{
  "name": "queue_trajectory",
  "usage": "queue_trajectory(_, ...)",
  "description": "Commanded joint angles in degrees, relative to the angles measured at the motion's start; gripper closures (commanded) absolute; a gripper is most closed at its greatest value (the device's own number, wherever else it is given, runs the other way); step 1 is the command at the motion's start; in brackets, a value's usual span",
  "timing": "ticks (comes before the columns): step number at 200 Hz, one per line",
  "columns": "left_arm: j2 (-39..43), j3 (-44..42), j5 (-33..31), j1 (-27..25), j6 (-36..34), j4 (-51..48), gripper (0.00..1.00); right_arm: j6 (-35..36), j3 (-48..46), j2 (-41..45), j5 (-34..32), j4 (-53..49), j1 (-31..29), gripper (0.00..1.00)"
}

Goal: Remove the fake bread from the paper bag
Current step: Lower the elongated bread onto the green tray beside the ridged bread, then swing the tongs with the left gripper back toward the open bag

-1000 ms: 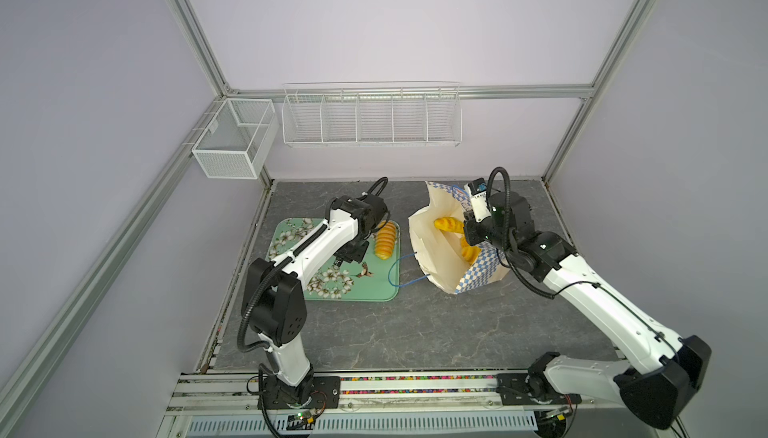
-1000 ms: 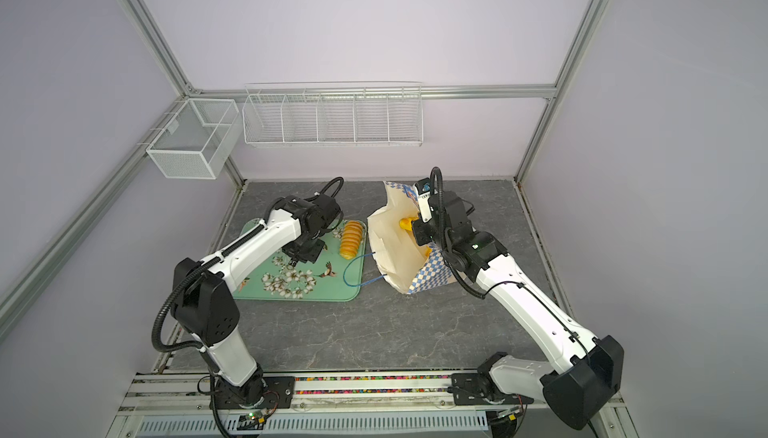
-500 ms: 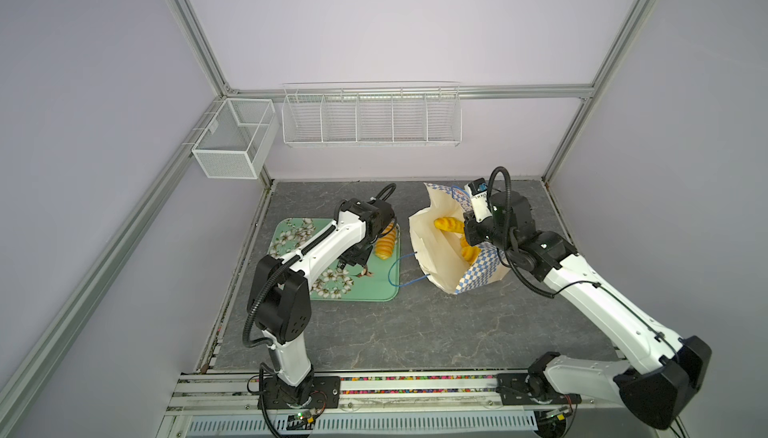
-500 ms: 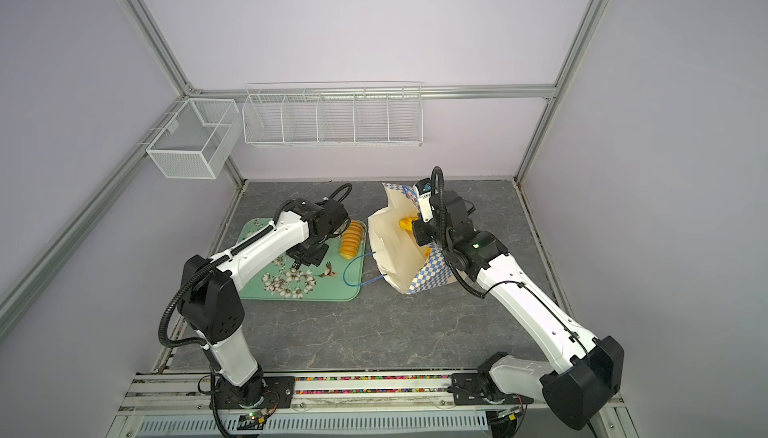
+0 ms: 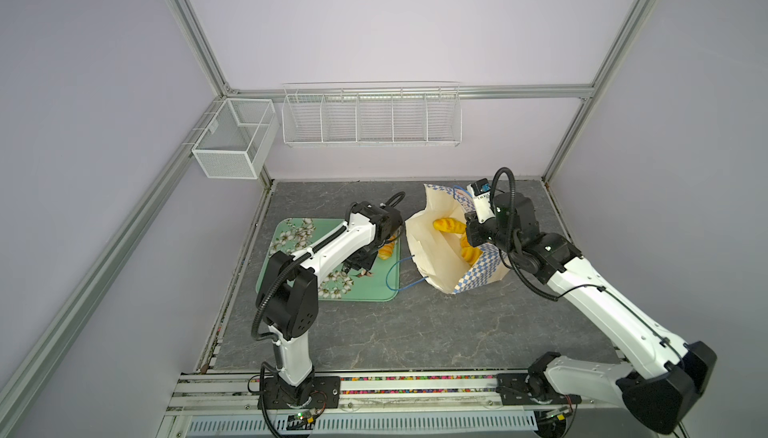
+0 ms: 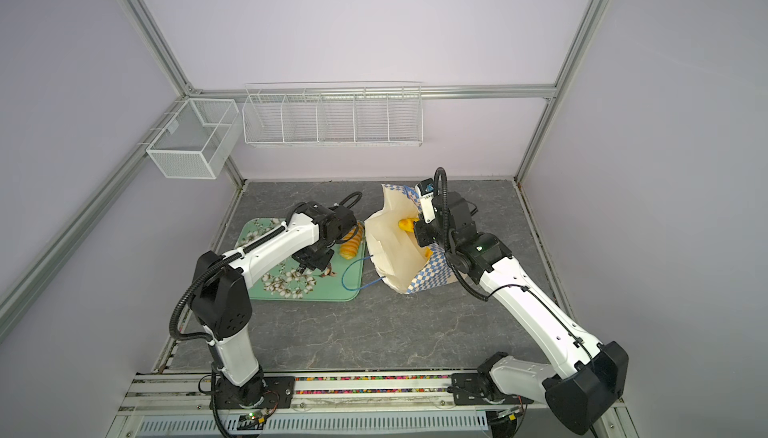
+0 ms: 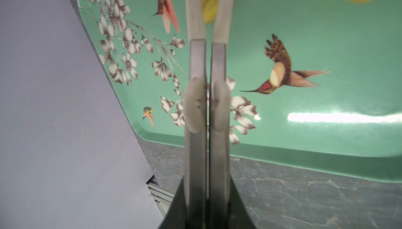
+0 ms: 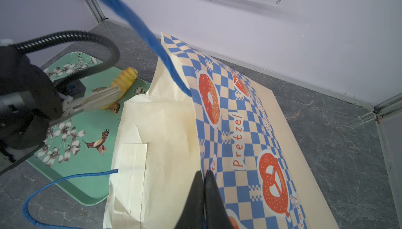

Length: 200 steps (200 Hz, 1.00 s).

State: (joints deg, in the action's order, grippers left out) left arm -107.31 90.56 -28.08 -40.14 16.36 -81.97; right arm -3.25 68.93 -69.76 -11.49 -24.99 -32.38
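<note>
**Paper bag pinched at the rim, bread showing inside**

Paper bag (image 5: 436, 265) lies tipped over on the grey table (image 5: 415, 332), mouth turned toward the green tray (image 5: 291, 232). Right gripper (image 8: 205, 174) is at the bag's upper rim, jaws pressed together on the checkered wall. Fake bread (image 5: 449, 226) sits inside the mouth, just beside that gripper in both top views. A second piece (image 5: 470, 254) lies deeper, partly hidden by the arm. One ribbed loaf (image 6: 352, 244) rests on the tray, on the edge nearest the bag. Left gripper (image 8: 104, 99) is low over the tray, jaws together on nothing, tips just beside that loaf. Blue cord handle (image 5: 395, 278) loops from the bag onto the tray.
</note>
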Motion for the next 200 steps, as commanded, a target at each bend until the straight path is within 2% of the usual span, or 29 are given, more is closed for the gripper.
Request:
queue_trajectory(1,-1.47,2.22,2.76,-1.07,1.4,-0.7,0.91,-0.53,-0.92,0.24,0.4,-0.67,0.38,0.93)
queue_trajectory(34,-1.18,3.29,6.21,-1.2,0.97,-0.05,0.82,-0.25,-0.94,0.16,0.22,-0.67,0.58,0.93)
queue_trajectory(80,0.26,4.14,9.56,-1.18,0.44,-0.13,0.77,-0.45,-0.76,-0.33,0.62,-0.49,0.84,0.93)
queue_trajectory(109,0.49,4.09,9.36,-1.17,0.58,-0.75,0.74,-0.49,-0.58,-0.69,0.86,-0.49,0.92,0.93)
queue_trajectory(134,1.19,4.09,8.47,-1.17,0.84,-1.38,0.75,-0.6,-0.33,-0.92,1.11,-0.49,0.92,0.93)
queue_trajectory(174,4.26,4.84,5.83,-1.17,1.23,-1.95,0.84,-0.77,-0.37,-1.02,1.19,-0.67,0.95,0.93)
queue_trajectory(200,6.82,5.22,5.19,-1.17,1.18,-2.4,0.86,-0.88,-1.39,-0.39,0.65,-0.68,1.01,0.93)
